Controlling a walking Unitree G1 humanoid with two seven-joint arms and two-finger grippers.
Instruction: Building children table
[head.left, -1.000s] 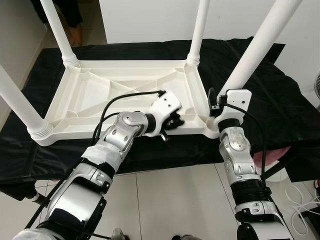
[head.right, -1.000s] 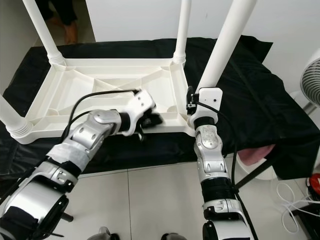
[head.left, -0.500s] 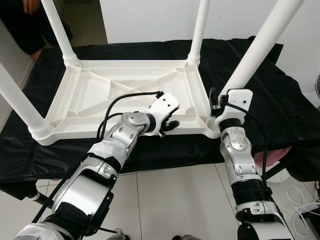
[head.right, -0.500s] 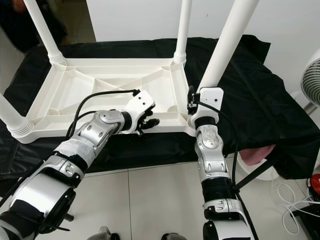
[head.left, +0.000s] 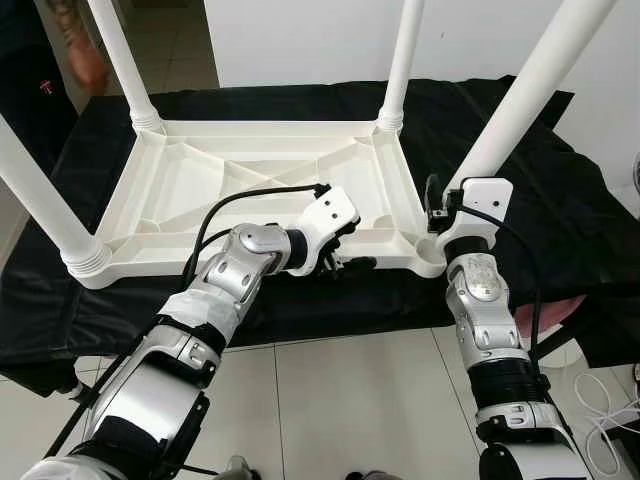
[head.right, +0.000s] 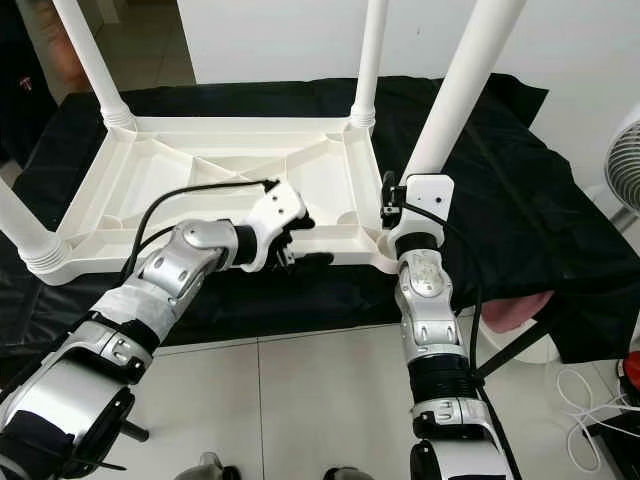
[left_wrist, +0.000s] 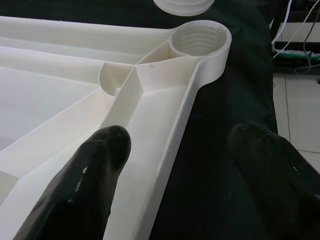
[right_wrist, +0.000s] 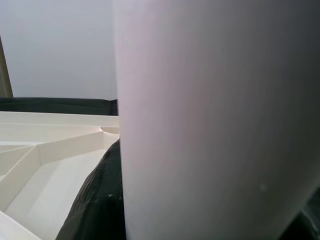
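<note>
Fitting last leg: right tool (head.left: 436, 212) gripping white table leg (head.left: 520, 95) over near-right threaded socket (left_wrist: 199, 43); left tool (head.left: 345, 262), fingers spread, straddling upturned table frame (head.left: 180, 180) near rim. Next: seat and twist leg.

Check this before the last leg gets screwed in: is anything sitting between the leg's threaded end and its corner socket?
Nothing visible. The corner socket is empty and the leg, held by the right gripper, hangs just above it. The left gripper straddles the near rim of the table beside the socket, jaws open, not over it.
</note>
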